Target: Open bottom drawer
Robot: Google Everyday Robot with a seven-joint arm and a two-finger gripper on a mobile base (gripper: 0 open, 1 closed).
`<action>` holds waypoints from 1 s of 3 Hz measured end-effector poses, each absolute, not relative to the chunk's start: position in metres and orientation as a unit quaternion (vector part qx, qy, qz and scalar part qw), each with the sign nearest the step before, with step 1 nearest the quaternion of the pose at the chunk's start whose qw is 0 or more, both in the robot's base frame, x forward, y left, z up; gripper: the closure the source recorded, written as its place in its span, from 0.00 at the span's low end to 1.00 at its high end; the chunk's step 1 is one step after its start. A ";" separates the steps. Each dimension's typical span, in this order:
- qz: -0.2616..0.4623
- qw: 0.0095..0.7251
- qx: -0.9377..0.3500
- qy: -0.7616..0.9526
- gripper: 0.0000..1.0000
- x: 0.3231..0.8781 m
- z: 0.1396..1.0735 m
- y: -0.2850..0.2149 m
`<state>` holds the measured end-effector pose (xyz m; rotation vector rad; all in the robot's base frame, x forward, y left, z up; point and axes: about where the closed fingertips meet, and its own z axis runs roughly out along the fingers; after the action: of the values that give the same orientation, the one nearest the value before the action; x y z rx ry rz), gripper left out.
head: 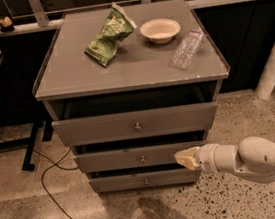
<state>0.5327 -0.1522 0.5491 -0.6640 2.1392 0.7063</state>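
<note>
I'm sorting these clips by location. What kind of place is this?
Probably an office or lab break area: a grey drawer cabinet holding a chip bag, bowl and plastic bottle, and a speckled floor with a loose cable. The gripper is by the middle drawer, at its right end.

The white arm (257,158) enters from 4 o'clock and extends nearly horizontally; its gripper (186,158) points toward 9 o'clock.
</note>
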 end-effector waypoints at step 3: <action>0.265 0.398 -0.062 0.876 1.00 0.517 0.395 -0.185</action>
<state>0.5171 -0.1855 0.3948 -0.1570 2.2189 0.6716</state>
